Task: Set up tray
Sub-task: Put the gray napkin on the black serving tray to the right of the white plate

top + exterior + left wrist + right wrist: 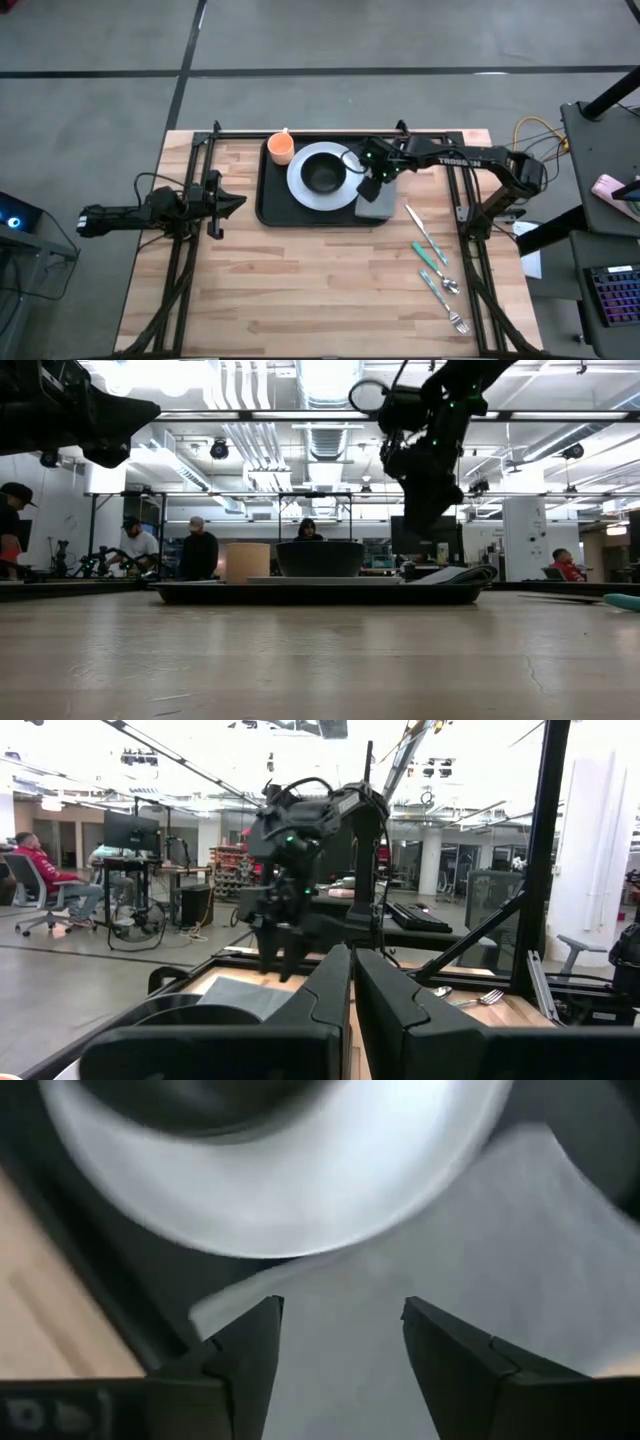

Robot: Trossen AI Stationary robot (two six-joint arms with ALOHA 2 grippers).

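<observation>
The black tray (272,205) lies at the table's far middle. On it are a white plate (300,178) with a black bowl (322,176), an orange cup (281,148) in the far left corner, and a grey folded napkin (376,208) flat on the right end. My right gripper (340,1340) hangs open just above the napkin (480,1260), next to the plate's rim (330,1190), touching nothing. In the low view the right gripper (425,510) is clear above the napkin (455,573). My left gripper (235,203) waits shut at the table's left, and the shut left gripper (353,990) holds nothing.
A knife (420,228), a spoon (440,284) and a fork (452,318) with teal handles lie on the bare wood right of the tray. The near half of the table is bare wood. People stand in the room beyond the far edge.
</observation>
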